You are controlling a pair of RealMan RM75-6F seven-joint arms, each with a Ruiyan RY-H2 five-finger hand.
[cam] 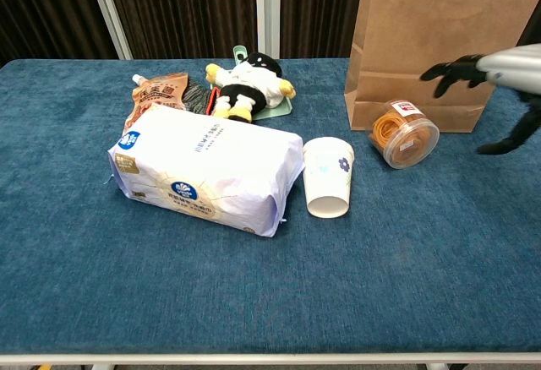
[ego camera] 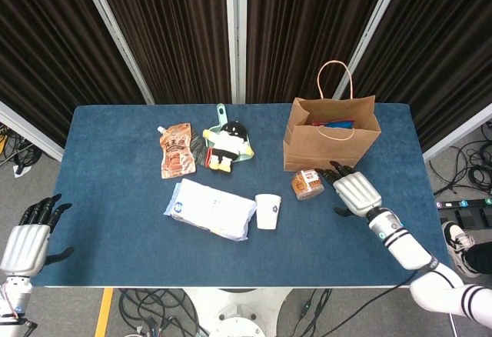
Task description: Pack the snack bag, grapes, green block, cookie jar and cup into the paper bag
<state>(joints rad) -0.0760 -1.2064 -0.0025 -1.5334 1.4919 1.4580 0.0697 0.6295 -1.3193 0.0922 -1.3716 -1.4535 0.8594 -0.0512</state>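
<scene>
Beside cookie jar, cup, tissue pack, plush toy

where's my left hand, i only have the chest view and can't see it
Observer: The left hand hangs off the table's near left corner, open, holding nothing.
Operator: anything in the paper bag yet
Observer: Yes, the head view looks into the paper bag: something red and blue lies inside.
Operator: is the right hand touching the cookie jar
Observer: No. The right hand hovers just right of the cookie jar, fingers spread toward it.
</scene>
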